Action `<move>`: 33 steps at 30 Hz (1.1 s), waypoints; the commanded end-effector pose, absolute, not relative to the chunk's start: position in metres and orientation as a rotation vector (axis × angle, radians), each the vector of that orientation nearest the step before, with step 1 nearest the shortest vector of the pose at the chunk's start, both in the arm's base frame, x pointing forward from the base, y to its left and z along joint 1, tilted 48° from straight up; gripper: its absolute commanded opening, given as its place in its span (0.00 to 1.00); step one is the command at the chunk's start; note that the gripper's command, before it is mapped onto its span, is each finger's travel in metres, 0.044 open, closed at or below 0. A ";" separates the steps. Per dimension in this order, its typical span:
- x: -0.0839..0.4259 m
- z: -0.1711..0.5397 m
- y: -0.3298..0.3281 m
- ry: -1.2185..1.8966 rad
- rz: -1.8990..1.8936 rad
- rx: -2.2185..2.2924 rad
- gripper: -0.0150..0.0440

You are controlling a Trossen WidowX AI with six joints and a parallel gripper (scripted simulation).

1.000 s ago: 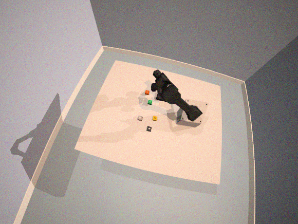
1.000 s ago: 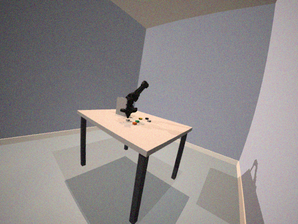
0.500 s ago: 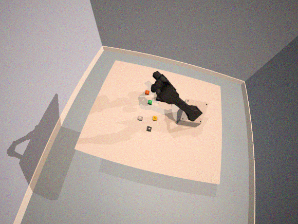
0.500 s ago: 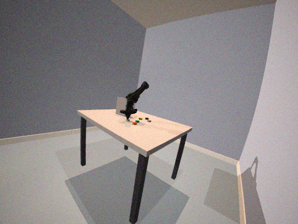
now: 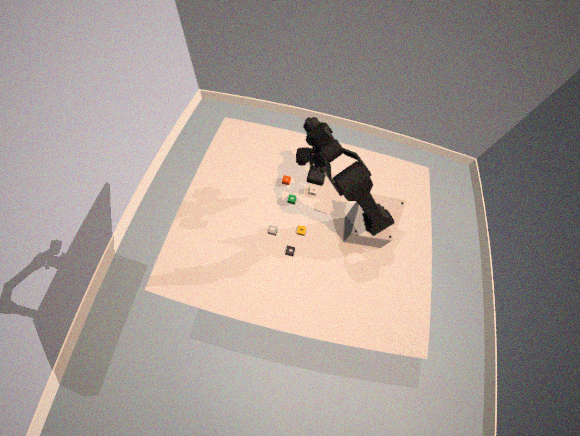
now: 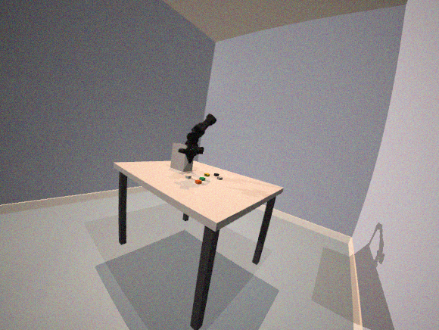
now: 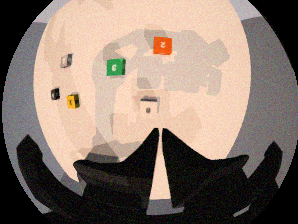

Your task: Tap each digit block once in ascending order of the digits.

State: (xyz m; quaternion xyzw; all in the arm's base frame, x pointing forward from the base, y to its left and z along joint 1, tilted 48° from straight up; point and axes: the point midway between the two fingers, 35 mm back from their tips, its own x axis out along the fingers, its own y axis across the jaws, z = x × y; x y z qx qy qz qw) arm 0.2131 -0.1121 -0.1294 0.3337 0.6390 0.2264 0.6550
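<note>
My gripper is shut and empty, tips down, above the table near a white block, whose digit is blurred. In the wrist view this block lies just beyond the tips, with a gap. An orange block shows a 2. A green block shows a 3. A yellow block, a black block and a light grey block have unreadable digits.
The blocks lie separately on the pale table. The arm's grey box-shaped base stands on the table, right of the blocks in the top view. Arm shadows fall across the tabletop.
</note>
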 end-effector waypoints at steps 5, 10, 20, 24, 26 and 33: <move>0.214 -0.110 -0.116 1.464 0.514 0.754 0.29; 0.232 -0.071 -0.087 1.479 0.474 0.767 0.29; 0.237 0.025 0.008 1.463 0.517 0.761 0.29; 0.232 0.036 0.022 1.460 0.532 0.761 0.29; 0.232 0.036 0.022 1.460 0.532 0.761 0.29; 0.238 0.001 0.057 1.468 0.522 0.765 0.29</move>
